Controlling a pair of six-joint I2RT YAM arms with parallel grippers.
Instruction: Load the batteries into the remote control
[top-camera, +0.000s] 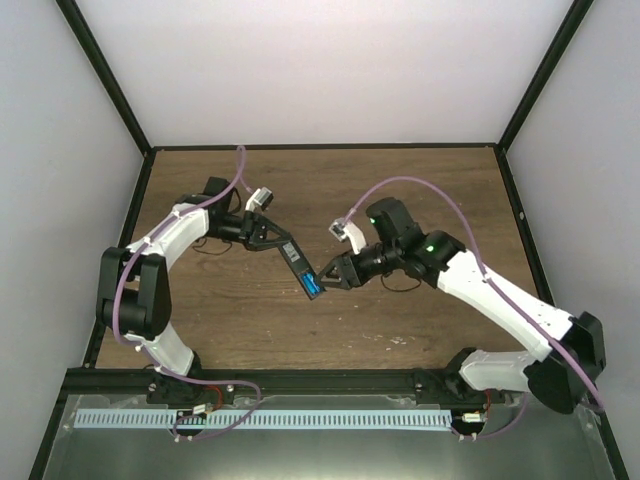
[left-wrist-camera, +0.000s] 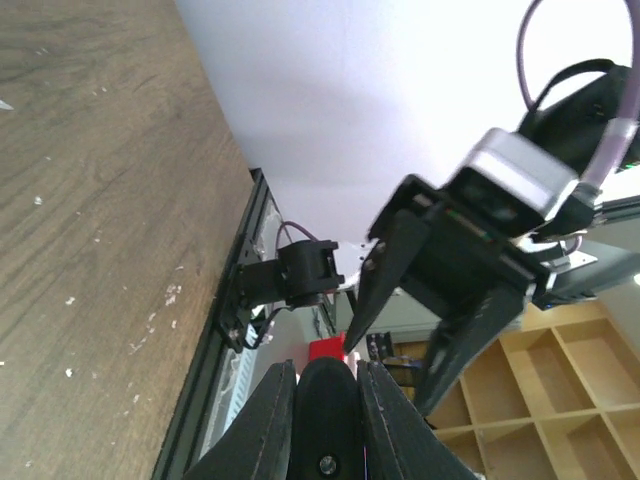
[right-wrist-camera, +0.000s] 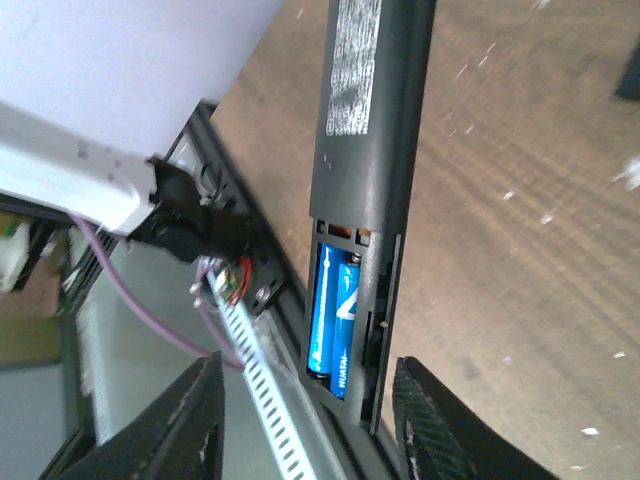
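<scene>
My left gripper is shut on one end of the black remote control and holds it above the table. Its other end points at my right gripper. The battery bay is open, with two blue batteries lying side by side in it. In the right wrist view the remote lies back side up, the batteries sit in the bay, and my right gripper is open and astride the bay end without touching it. In the left wrist view my left gripper clamps the remote.
The wooden table has pale specks of debris on it. A black frame rail runs along the near edge. A small dark piece shows at the right edge of the right wrist view. White walls enclose the sides.
</scene>
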